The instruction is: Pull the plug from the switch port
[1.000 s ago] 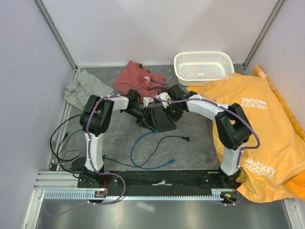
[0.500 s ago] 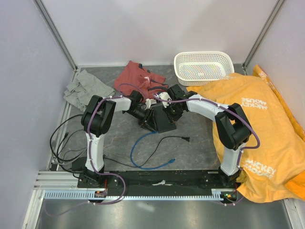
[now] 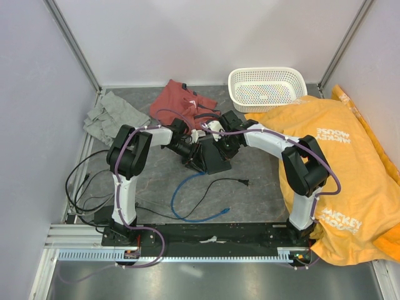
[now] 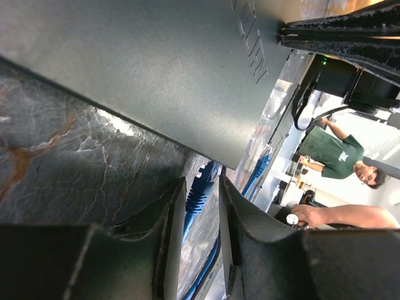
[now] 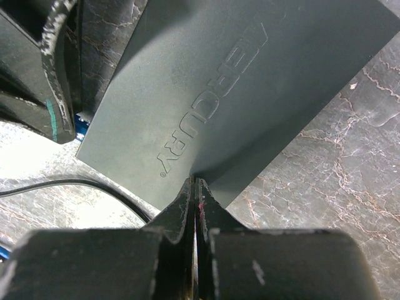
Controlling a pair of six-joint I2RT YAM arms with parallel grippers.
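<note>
The switch [image 3: 212,156] is a flat matte black box lying at an angle in the middle of the table. A blue plug [image 4: 200,190] with a ribbed boot enters the edge of the switch [image 4: 144,69]. My left gripper [image 4: 201,184] is open around that plug, which lies near one pad with a gap to the other. From the top view the left gripper [image 3: 190,154] is at the switch's left edge. My right gripper [image 5: 195,182] is shut, with nothing between its tips. The tips rest on top of the switch [image 5: 237,81] near its edge.
The blue cable [image 3: 181,194] loops toward the near edge beside a black cord [image 3: 228,181]. More black cables [image 3: 87,187] lie at the left. A white basket [image 3: 267,87], an orange shirt [image 3: 337,156], a red cloth [image 3: 181,103] and a grey cloth [image 3: 109,115] surround the work area.
The left wrist has barely moved and is still at the switch's left edge. The right arm and the switch have stayed where they were.
</note>
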